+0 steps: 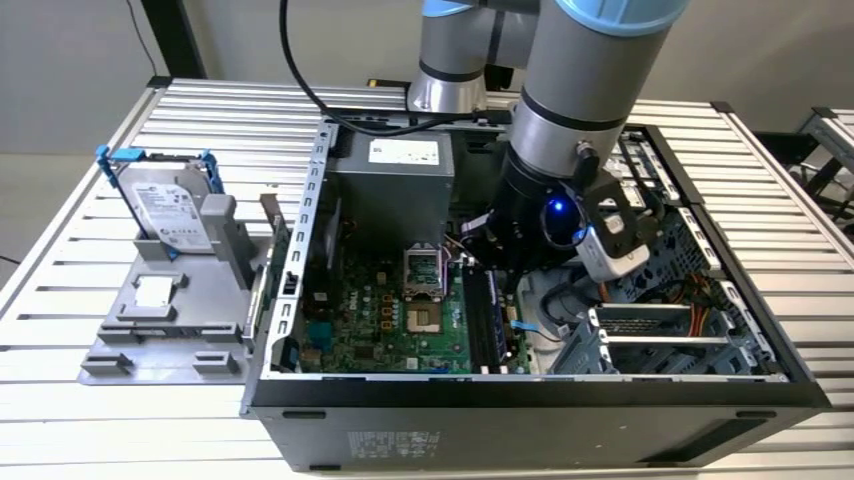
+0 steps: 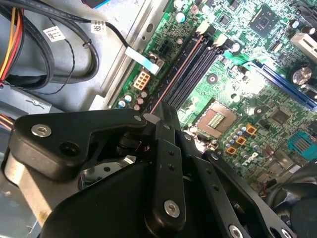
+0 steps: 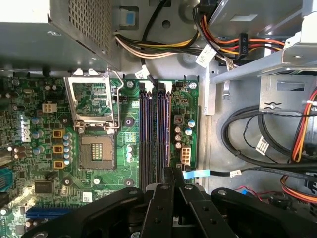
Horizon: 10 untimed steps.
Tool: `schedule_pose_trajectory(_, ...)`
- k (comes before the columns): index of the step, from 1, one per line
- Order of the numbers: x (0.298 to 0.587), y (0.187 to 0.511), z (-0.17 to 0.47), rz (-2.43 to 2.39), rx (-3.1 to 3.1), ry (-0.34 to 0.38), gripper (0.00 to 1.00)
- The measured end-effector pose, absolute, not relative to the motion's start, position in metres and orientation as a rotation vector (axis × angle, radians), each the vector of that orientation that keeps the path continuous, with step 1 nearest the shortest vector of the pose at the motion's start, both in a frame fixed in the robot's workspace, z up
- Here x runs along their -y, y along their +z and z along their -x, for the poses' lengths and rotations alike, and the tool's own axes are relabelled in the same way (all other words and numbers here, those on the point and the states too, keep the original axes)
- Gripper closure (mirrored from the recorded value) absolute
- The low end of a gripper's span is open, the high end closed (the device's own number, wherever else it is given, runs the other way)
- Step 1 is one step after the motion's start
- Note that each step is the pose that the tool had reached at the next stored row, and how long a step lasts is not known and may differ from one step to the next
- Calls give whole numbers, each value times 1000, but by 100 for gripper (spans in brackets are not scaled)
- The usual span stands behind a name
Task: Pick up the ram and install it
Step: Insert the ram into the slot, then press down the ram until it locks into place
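Slatted surface [image 1: 80,250] carries open PC case [image 1: 534,385]. Green motherboard [image 1: 387,330] inside. Arm down in case, gripper [image 3: 172,173] over black slots [image 3: 154,134]. Jaws pinched together on nothing, thin ram stick edge-on in slots.

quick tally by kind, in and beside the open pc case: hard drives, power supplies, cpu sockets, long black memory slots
hard drive: 1, upright in its blue bracket outside the case
power supply: 1
cpu socket: 1
long black memory slots: 4, side by side
total: 7
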<state>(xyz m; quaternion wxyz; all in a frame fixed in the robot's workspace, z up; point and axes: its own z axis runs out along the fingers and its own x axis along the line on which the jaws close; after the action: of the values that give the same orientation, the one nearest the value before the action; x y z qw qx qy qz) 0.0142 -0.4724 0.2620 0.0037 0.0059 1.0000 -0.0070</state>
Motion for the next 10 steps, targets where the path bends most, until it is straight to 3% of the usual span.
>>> schedule_pose_trajectory(10, 472, 262, -14, 82, -3133, -22, 100)
